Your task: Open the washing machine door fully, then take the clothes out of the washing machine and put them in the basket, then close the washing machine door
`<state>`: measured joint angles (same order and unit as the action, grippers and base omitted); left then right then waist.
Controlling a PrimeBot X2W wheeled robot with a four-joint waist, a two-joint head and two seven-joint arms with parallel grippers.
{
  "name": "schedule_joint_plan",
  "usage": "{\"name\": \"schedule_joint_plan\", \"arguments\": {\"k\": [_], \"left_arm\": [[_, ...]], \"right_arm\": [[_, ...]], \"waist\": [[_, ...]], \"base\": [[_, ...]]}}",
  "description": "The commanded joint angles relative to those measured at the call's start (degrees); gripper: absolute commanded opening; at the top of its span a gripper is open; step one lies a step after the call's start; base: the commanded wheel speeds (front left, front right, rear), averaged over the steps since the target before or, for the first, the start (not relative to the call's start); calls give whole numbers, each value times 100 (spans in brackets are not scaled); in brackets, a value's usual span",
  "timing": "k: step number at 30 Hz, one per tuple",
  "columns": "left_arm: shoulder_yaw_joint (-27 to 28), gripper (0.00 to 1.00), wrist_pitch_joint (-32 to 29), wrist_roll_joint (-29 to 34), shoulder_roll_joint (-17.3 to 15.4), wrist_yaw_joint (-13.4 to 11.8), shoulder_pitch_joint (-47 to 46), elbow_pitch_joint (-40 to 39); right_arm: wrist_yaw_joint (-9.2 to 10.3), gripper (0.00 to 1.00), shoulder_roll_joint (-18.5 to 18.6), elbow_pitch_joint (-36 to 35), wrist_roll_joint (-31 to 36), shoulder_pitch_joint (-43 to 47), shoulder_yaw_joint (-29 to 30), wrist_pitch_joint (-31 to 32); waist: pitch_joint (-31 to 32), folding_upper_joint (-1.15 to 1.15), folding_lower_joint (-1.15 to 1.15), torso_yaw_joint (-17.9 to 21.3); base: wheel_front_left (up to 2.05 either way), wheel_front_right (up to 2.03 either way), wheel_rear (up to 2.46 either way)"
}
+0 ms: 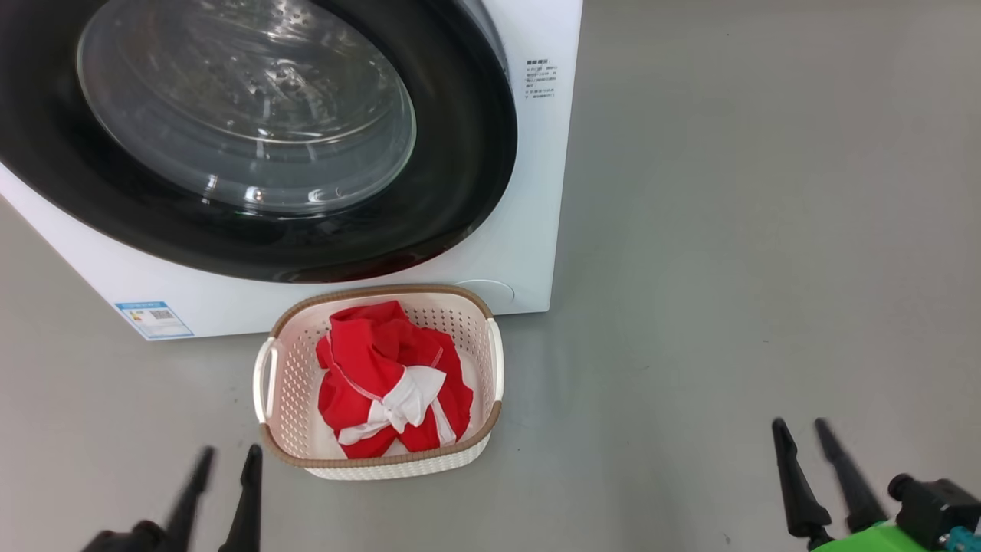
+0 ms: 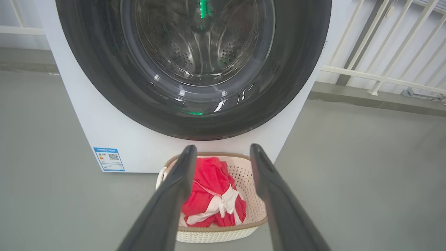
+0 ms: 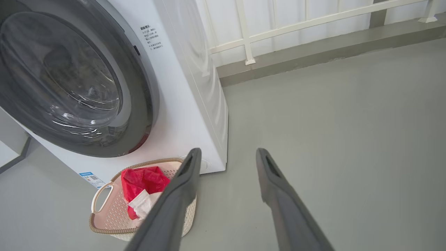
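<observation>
Left tool, spread, faces basket before washing machine; railing behind.

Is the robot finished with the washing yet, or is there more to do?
It looks finished. Done: the red clothes lie in the basket, and the washing machine door sits shut on the washing machine, with no red showing through its glass. In hand: nothing; the left gripper and right gripper are open and empty. Left: apparently nothing.
</observation>
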<state>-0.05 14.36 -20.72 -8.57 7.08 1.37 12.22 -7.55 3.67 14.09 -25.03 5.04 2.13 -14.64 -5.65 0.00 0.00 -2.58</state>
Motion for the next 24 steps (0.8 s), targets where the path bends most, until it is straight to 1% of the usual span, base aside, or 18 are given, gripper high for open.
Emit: {"name": "schedule_joint_plan", "arguments": {"k": [1, 5, 8, 12, 16, 24], "left_arm": [[-10, 0, -19, -15, 36, 0, 0, 51], [-53, 0, -24, -3, 183, 0, 1, 283], [-47, 0, -63, -161, 203, 1, -9, 285], [-31, 0, -123, -399, 209, 2, -23, 276], [-17, 0, -183, -634, 215, 3, -49, 281], [16, 0, -304, -1102, 228, 6, -109, 287]], "right_arm": [[0, 0, -21, 53, -13, 1, -3, 3], [0, 0, -93, 293, 0, 26, -30, 1], [0, 0, -94, 286, -152, 17, -29, 39], [0, 0, -86, 271, -377, -11, -25, 100], [1, 0, -78, 271, -600, -52, -21, 159], [1, 0, -63, 260, -1044, -136, -8, 280]], "waist": [[0, 0, 0, 0], [0, 0, 0, 0], [5, 0, 1, 4], [42, 0, 13, 14], [51, 0, 2, 22], [82, 0, 0, 39]], "base": [[0, 0, 0], [0, 0, 0], [0, 0, 0], [0, 0, 0], [0, 0, 0], [0, 0, 0]]}}
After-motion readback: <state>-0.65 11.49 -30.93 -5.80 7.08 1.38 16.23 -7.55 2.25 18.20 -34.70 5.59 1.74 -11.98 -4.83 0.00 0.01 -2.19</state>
